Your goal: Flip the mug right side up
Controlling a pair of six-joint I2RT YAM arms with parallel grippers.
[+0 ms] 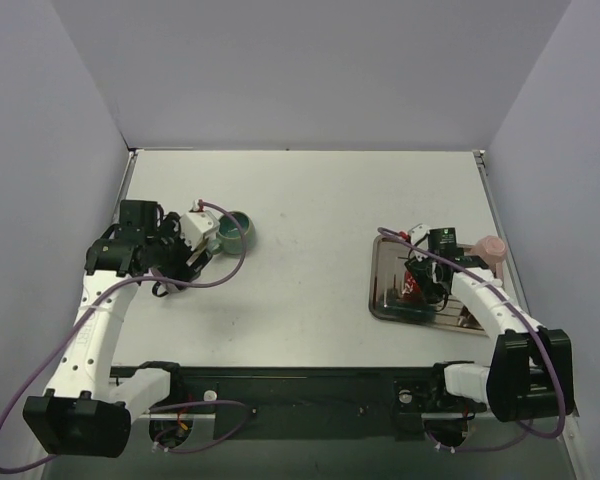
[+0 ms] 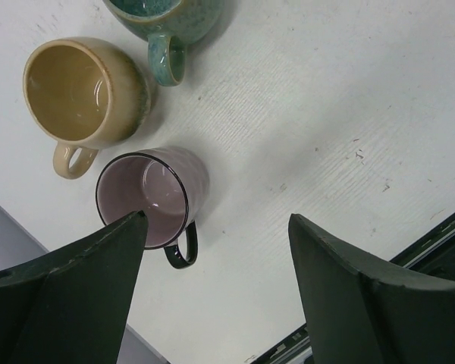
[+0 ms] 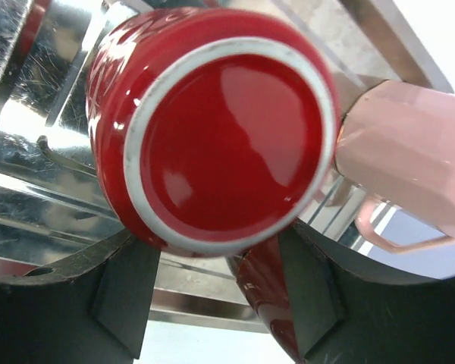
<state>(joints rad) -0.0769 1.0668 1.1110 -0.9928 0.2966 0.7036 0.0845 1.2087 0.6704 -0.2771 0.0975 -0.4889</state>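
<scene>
On the left side of the counter (image 1: 310, 200), three mugs are seen standing right side up beneath the left gripper (image 2: 216, 250): a teal mug (image 2: 171, 23), a tan mug (image 2: 80, 95) and a lilac mug (image 2: 155, 193) with a dark handle, the last lying just beside the left finger. The left jaws are spread wide and nothing is held between them. Only the teal mug and part of the lilac mug can be made out from the top external view, the tan mug and the rest of the lilac one being hidden by the arm; their open mouths are shown only by the left wrist camera. Toward the right, a metal tray (image 1: 390, 300) is seen, and over it the right gripper (image 3: 220, 258) is set on the red mug (image 3: 212, 129), which is presented bottom up, its glazed base and pale foot ring facing the wrist camera. The right jaws appear to be pinching this mug by its wall at either side, though the contact itself is partly hidden. A pink mug (image 3: 409, 152) is touching or just beside the red one. The grasp step is judged to be in hand; a lift clear of the tray and a half turn of the wrist would be called for next, before the mug is set down on its base. From above, the red mug (image 1: 416, 283) is seen only as a small patch.
</scene>
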